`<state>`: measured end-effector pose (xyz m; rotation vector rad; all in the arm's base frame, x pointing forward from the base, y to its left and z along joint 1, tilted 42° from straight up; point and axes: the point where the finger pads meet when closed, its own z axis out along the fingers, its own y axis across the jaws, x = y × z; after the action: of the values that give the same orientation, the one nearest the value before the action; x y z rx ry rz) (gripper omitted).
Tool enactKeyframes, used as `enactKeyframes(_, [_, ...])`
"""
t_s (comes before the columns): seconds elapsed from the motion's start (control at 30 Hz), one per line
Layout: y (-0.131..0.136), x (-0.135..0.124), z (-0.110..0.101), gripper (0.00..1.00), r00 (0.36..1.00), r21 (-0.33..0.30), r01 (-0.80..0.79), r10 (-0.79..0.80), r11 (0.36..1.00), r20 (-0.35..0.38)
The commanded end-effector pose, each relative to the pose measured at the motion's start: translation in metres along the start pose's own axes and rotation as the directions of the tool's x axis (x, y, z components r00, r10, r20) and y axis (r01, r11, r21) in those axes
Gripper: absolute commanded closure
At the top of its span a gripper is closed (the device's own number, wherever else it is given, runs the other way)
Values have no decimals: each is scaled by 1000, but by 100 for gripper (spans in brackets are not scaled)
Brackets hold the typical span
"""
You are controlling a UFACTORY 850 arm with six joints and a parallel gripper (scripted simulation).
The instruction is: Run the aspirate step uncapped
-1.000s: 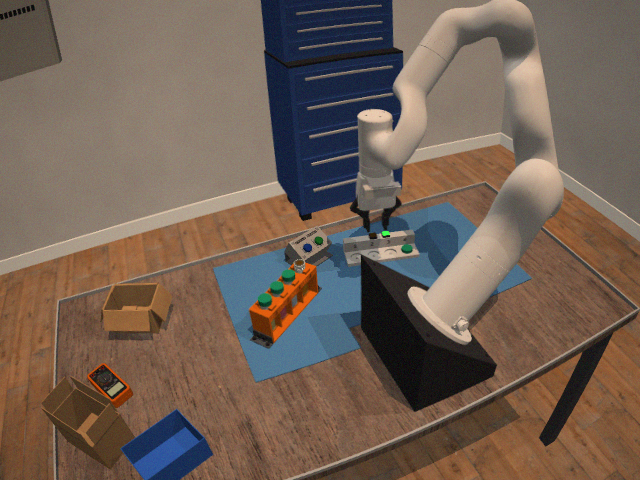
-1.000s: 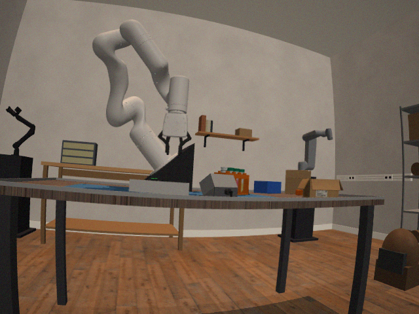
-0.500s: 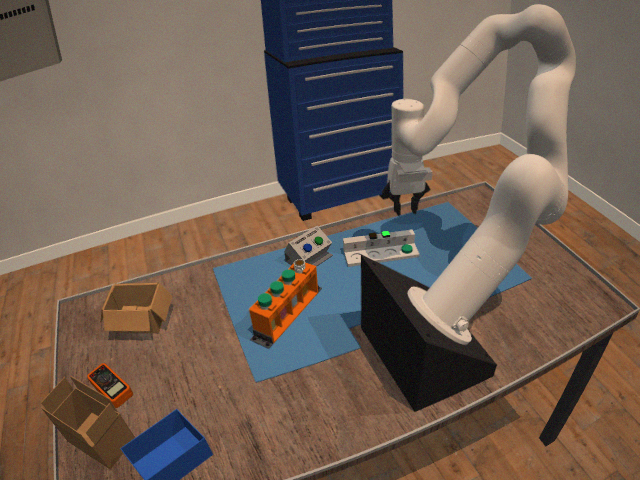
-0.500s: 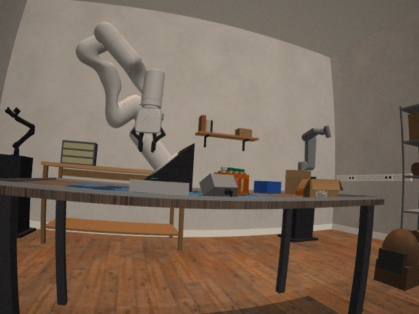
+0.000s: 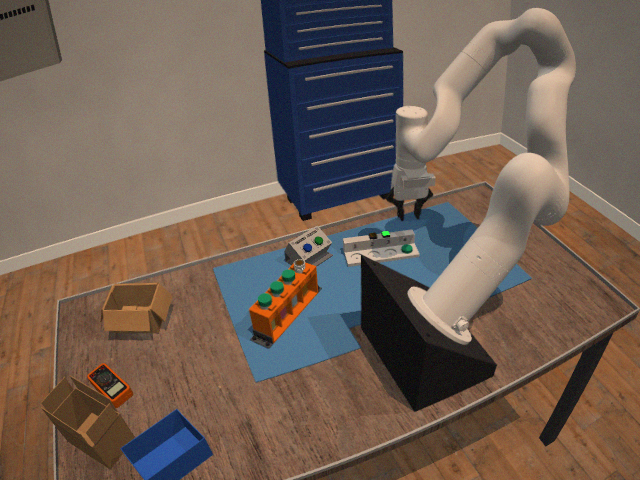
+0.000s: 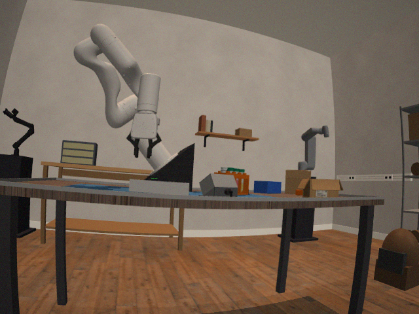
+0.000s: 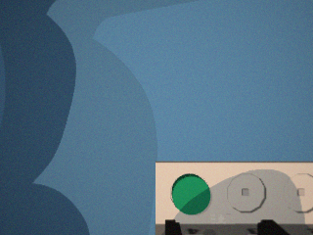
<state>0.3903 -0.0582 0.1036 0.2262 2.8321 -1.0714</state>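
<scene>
Green cap (image 5: 406,248) (image 7: 191,194) in nest 4, right end of cap tray (image 5: 381,253) (image 6: 158,186) (image 7: 163,171), centre-right of top view: parked for aspirate, green lamp (image 5: 385,234) lit. Gripper (image 5: 409,217) (image 6: 143,156) above, jaws parted, empty, likely ready to fetch it for uncapped tube (image 5: 299,265) (image 6: 223,169).

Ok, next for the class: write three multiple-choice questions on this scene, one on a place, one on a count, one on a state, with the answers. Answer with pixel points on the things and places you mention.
1. Where on the cap tray (image 5: 395,239) (image 6: 158,186) (image 7: 220,168) is the green cap (image 5: 407,249) (image 7: 191,194)?
A. By number 1
B. By number 2
C. By number 4

2. How many tubes in the orange rack (image 5: 262,322) (image 6: 245,184) wear caps?
A. Two
B. Three
C. Four

3. How is the gripper (image 5: 408,217) (image 6: 143,155) (image 7: 220,229)?
A. Open, holding nothing
B. Shut on a cap
C. Shut on a tube

Answers:
1. C: the top view shows it at the end marked 4.
2. B: three green tops show, and one tube is bare.
3. A: its fingers stand apart with nothing between them.
</scene>
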Motion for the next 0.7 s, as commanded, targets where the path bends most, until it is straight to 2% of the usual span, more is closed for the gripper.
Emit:
enactKeyframes(0.0, [0,-2,15,54,1000,0,-2,2,1000,4])
enactKeyframes(0.03, [0,-2,15,54,1000,0,-2,2,1000,4])
enactKeyframes(0.53, [0,-3,90,54,1000,0,-1,1,1000,4])
enactKeyframes(0.6, [0,-3,90,54,1000,0,-1,1,1000,4])
enactKeyframes(0.67, [0,-3,100,54,1000,0,-1,1,1000,4])
